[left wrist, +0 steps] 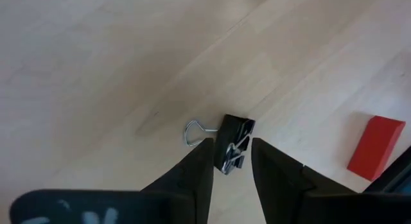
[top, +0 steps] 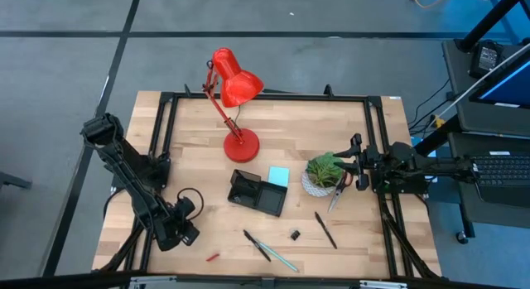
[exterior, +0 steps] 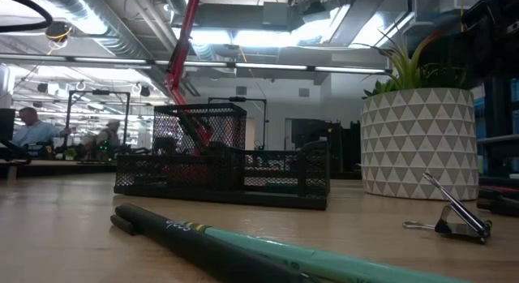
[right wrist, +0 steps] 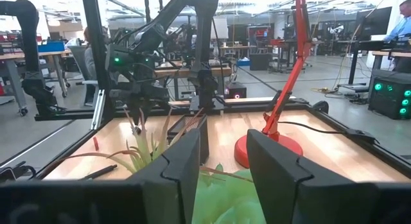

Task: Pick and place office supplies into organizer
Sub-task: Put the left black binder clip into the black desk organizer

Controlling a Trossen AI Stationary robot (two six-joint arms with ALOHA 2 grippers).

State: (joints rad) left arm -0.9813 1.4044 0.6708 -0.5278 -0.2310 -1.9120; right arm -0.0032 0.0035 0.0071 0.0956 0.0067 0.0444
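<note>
My left gripper [top: 180, 231] is low over the table's near left part, open. In the left wrist view its fingertips [left wrist: 232, 144] stand on either side of a small black binder clip [left wrist: 237, 131] that lies on the wood. My right gripper [top: 354, 161] is open and empty at the right, beside the green plant [top: 323, 169]; in its wrist view [right wrist: 223, 137] it looks over the leaves. The black mesh organizer [top: 257, 192] stands mid-table, with the light blue sticky pad [top: 278, 175] beside it. Pens [top: 258, 246], [top: 325, 229] and another clip [top: 294, 235] lie near the front. The scissors [top: 335, 196] lie by the pot.
A red desk lamp [top: 236, 90] stands at the back, its base [top: 241, 145] behind the organizer. A small red piece [left wrist: 376, 147] lies near the left gripper and also shows in the high view [top: 213, 257]. A black frame runs around the table top [top: 265, 97]. People sit in the room beyond.
</note>
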